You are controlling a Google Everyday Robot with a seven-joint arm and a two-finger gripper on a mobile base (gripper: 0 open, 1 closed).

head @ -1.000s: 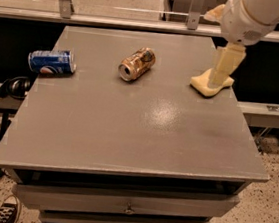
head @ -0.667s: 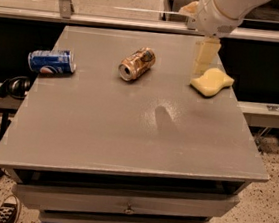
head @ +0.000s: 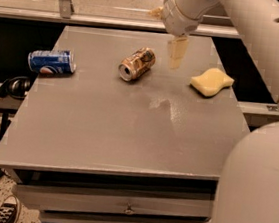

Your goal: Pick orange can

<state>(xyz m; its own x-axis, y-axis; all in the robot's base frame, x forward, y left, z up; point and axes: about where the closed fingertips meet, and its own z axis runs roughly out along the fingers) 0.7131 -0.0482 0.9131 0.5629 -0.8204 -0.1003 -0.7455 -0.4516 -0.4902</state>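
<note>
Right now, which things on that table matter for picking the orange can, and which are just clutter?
In the job:
orange can, on its side, back middle of the table
claw, hanging just right of that can

Lying about:
blue Pepsi can, on its side at the left edge
yellow sponge, right side

Single cam, so no 2nd view and no overlap. It sits high and looks fwd and down across the near edge of the grey table. Mid range: full tabletop in frame, drawer fronts at the bottom. The arm fills the frame's lower-right corner, v. close to the lens, and runs up the right side. The gripper hangs over the far part of the table, top-centre of frame, pointing down. The orange can is just frame-left of the jaws.
</note>
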